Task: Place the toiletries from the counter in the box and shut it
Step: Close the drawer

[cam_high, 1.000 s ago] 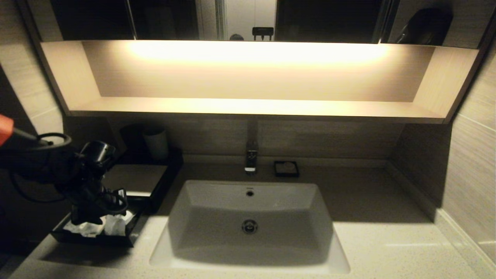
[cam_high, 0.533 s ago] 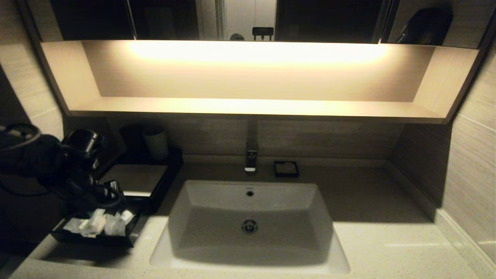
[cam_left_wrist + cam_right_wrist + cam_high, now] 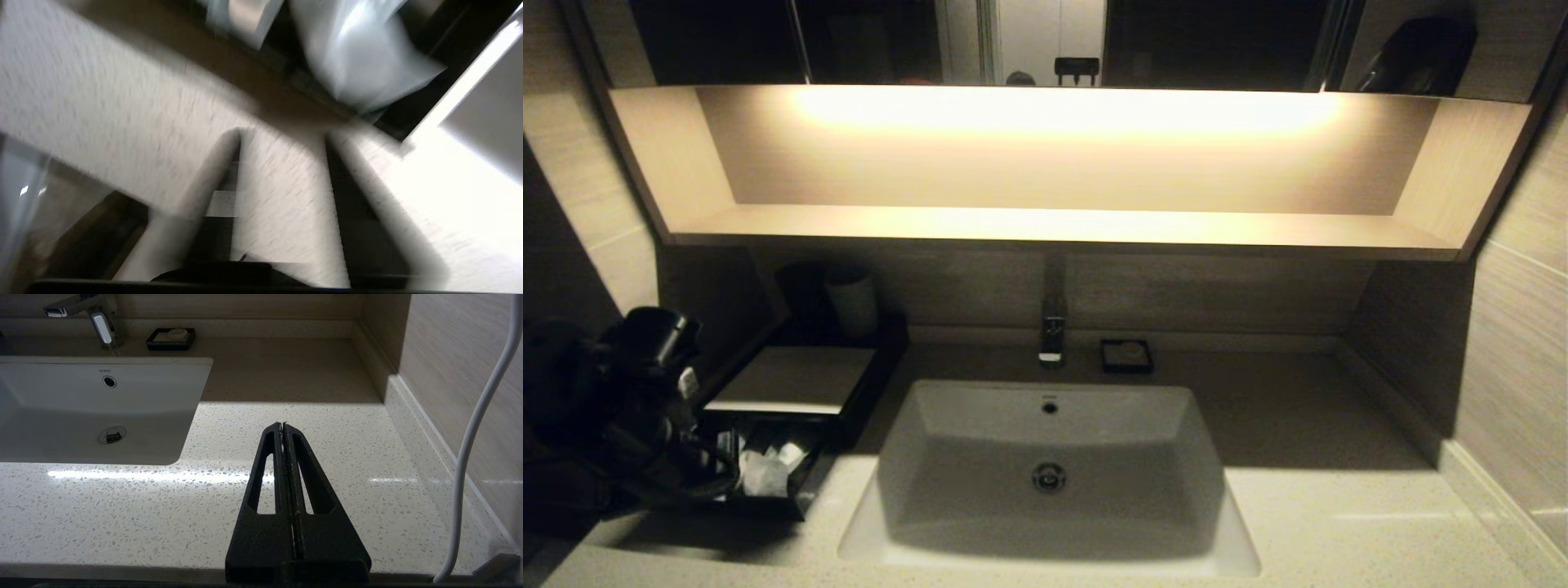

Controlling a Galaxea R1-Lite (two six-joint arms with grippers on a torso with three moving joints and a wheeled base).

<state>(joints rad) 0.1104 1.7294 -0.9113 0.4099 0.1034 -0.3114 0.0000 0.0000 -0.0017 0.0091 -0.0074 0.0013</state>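
- Just past the left pincer [image 3: 282, 134]: box [image 3: 792, 380] drawer [image 3: 805, 490] pulled out, toiletries [image 3: 764, 469] inside.
- Left pincer fingers apart, empty, over the bench [image 3: 102, 118].
- Right pincer [image 3: 282, 424] pressed together, parked above bare bench beside the basin [image 3: 102, 408].

Shelf: a long open wooden niche [image 3: 1062, 224] spans the wall above the basin, lit from a strip under its top
Mirror: dark mirrored panels [image 3: 1209, 41] run above the niche, with what may be a pale doorway reflected near the middle
Walls: pale horizontal-grained tiles [image 3: 1515, 343] on the right side, the same finish behind the tap
Tap: a chrome mixer [image 3: 1052, 336] stands at the back wall, centred
Upstand: a low speckled stone kerb [image 3: 412, 428] runs along the foot of the right wall
Light: warm and dim, brightest inside the niche
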